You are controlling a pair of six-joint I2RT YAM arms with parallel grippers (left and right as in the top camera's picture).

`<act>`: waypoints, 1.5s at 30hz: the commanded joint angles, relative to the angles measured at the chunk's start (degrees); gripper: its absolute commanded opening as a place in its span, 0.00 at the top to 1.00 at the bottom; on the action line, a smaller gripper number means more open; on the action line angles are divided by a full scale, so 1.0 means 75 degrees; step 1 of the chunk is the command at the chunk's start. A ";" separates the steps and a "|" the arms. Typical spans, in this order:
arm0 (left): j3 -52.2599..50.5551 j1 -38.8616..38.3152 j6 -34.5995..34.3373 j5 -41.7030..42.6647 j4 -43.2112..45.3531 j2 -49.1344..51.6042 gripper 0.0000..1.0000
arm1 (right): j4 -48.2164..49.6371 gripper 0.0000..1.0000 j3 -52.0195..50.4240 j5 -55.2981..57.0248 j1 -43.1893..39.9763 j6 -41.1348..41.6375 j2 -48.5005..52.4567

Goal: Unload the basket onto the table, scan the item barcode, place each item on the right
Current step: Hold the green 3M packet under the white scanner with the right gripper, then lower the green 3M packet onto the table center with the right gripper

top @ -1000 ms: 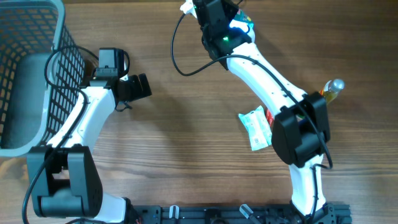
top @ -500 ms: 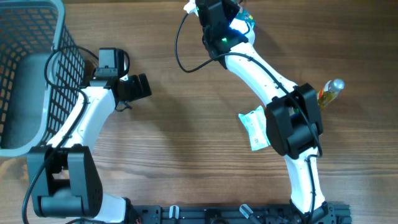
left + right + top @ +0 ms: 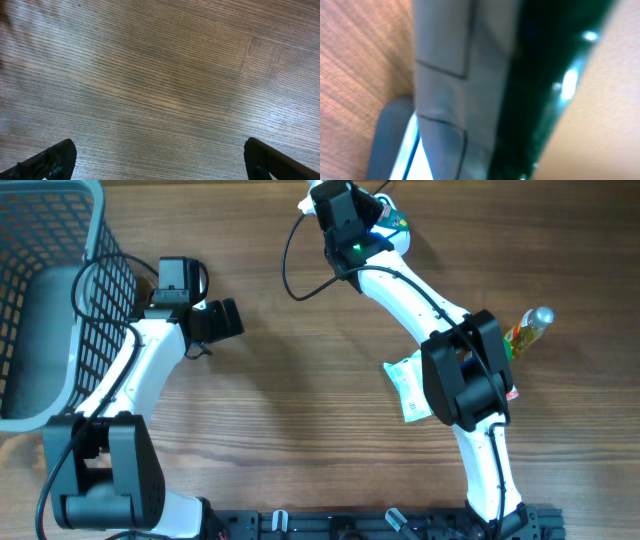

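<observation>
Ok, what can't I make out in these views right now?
Right gripper grasp: overhead, wrist covers it; right wrist view, blurred close-up.
White packet barcode: overhead, right arm overlaps it, print too small.
Bottle label: overhead, too small.
Left gripper: left wrist view, bottom edge cuts fingers.

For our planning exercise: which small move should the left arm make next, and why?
Probably swing the left gripper right, toward the packet: its fingers stand open over bare table, nothing held, while the right gripper is shut at the far edge.
</observation>
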 commanded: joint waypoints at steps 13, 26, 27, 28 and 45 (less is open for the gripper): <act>0.0029 0.0079 0.0017 -0.0102 0.0006 0.0085 0.00 | -0.0997 0.95 0.0035 -0.1859 0.0067 0.2582 0.0143; 0.0029 0.0079 0.0017 -0.0102 0.0006 0.0085 0.00 | -0.1259 0.96 0.0038 -0.1236 -0.0064 0.3174 -0.0833; 0.0029 0.0079 0.0017 -0.0102 0.0006 0.0085 0.00 | -0.1378 0.96 0.0038 -0.1268 -0.0009 0.3375 -0.1142; 0.0029 0.0079 0.0017 -0.0102 0.0006 0.0085 0.00 | -0.1629 0.96 0.0038 -0.1376 0.0055 0.3631 -0.1556; 0.0029 0.0079 0.0017 -0.0102 0.0006 0.0085 0.00 | -0.8708 0.96 -0.0440 -0.7050 -0.0093 0.7230 -0.3442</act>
